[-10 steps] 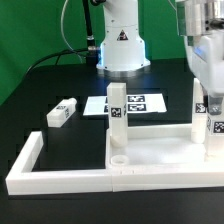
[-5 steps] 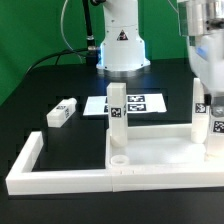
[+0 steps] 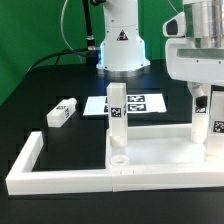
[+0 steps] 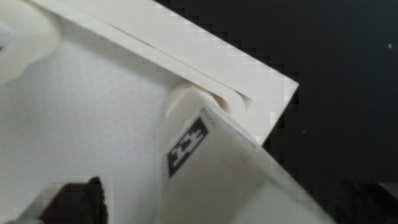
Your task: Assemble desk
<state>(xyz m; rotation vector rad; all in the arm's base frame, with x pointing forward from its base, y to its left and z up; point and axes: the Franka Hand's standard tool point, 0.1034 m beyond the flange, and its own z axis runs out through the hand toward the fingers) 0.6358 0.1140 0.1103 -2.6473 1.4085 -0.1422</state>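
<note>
Exterior view: the gripper [image 3: 206, 100] hung at the head of the upright leg [image 3: 199, 122], which stood in the desk top [image 3: 160, 160] at its near corner on the exterior view's right. The jaws were spread wide, holding nothing. A second leg [image 3: 117, 108] stood in the far left corner. A loose leg [image 3: 61, 112] lay on the black table [image 3: 60, 85], well apart. In the wrist view, one finger [image 4: 71, 200] stood clear of the tagged leg.

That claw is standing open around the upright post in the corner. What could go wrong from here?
1. The open gripper straddles the right-hand leg. Backing off crooked could nudge the leg askew in the desk top. How firmly it sits is not visible.
2. The loose leg lies flat on the table, so it may slip when grabbed and turned upright.
</note>
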